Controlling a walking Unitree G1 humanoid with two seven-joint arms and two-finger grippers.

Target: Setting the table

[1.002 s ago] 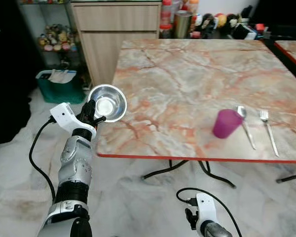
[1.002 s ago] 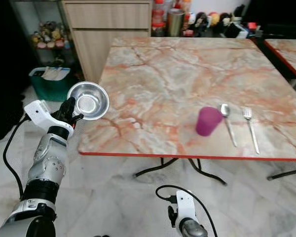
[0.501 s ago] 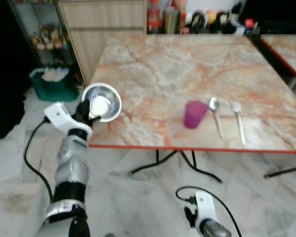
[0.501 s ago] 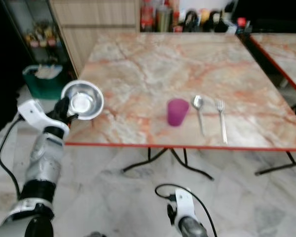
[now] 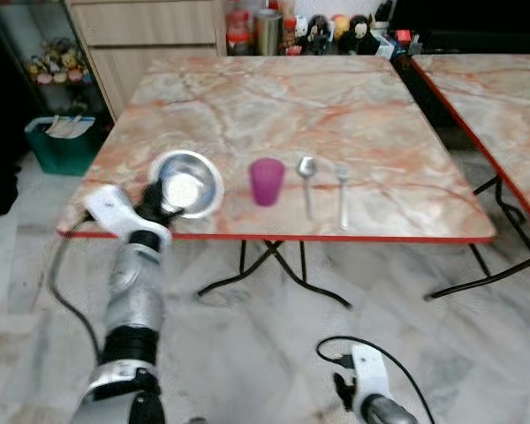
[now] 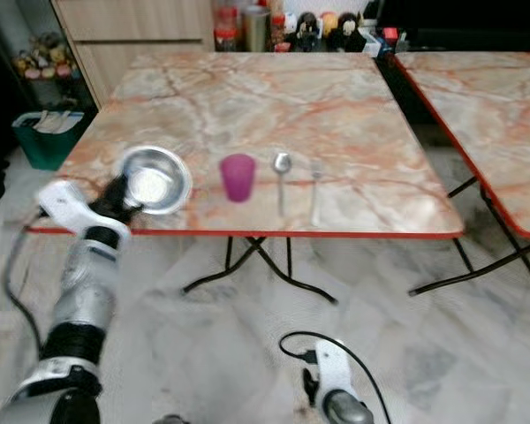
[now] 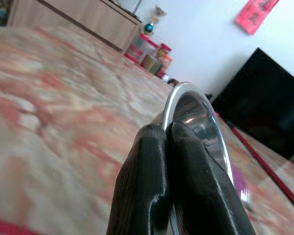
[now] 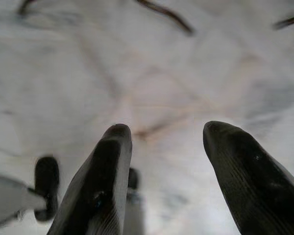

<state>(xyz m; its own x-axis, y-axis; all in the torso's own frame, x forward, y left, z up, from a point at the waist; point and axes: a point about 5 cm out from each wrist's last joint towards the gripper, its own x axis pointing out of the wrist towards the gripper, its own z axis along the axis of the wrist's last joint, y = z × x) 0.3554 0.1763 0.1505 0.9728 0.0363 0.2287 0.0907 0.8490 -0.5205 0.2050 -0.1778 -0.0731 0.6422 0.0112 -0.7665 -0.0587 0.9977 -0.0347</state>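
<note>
My left gripper (image 5: 159, 205) is shut on the rim of a shiny steel bowl (image 5: 187, 183), held over the near left corner of the marble table (image 5: 336, 115). In the left wrist view the black fingers (image 7: 157, 196) pinch the steel bowl's (image 7: 196, 112) edge. A purple cup (image 5: 267, 181) stands to the right of the bowl, with a spoon (image 5: 306, 181) and a fork (image 5: 343, 194) lying beyond it. My right gripper (image 8: 164, 142) hangs low and open above the floor.
A second marble table (image 5: 503, 106) stands at the right with a gap between. A wooden cabinet (image 5: 150, 35) and a green bin (image 5: 57, 146) are at the back left. Bottles and small figures (image 5: 283, 25) line the far edge. The table's black legs (image 5: 274, 274) cross underneath.
The camera has backed off and turned, so the whole table and a second one now show. The bowl in my left gripper now hangs over the table corner, close to the cup.
</note>
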